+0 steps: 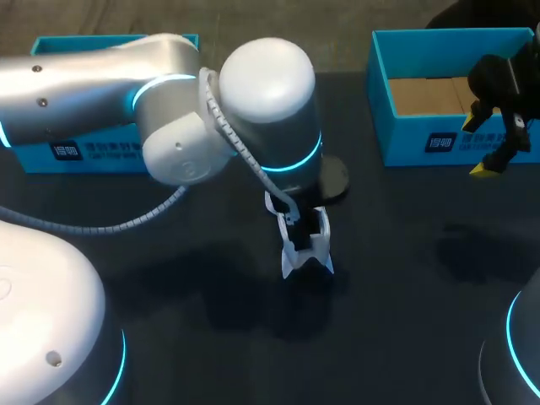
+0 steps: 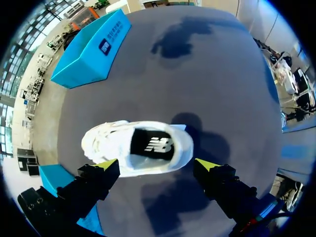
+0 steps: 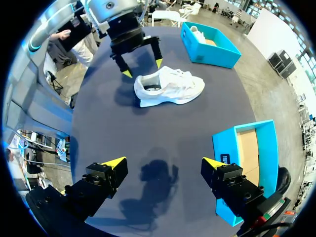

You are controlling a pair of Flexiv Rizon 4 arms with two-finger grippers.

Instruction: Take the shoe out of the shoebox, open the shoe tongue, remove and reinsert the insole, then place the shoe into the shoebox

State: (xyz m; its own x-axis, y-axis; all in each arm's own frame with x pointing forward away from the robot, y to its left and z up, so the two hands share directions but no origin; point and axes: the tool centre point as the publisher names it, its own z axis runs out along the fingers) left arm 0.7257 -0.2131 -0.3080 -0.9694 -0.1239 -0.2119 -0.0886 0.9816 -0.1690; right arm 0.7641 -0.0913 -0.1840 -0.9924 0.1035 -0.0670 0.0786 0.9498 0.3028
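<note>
White lace-up sneaker [image 2: 136, 148] lies on dark desk [image 1: 405, 278] under open left gripper [image 2: 156, 166], open right gripper [image 3: 163, 162] by blue cardboard shoebox [image 1: 422, 142] at 2 o'clock.

Silver-white left arm [image 1: 101, 76], cyan rings [image 1: 297, 162], ribbed grey cable [image 1: 110, 224], black yellow-tipped right hand [image 3: 164, 161]

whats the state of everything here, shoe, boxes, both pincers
shoe: out of the box, upright on the table, insole inside
left pincer: open, over the shoe's heel
right pincer: open, empty
left box: open, something white inside
right box: open, bare floor showing
</note>
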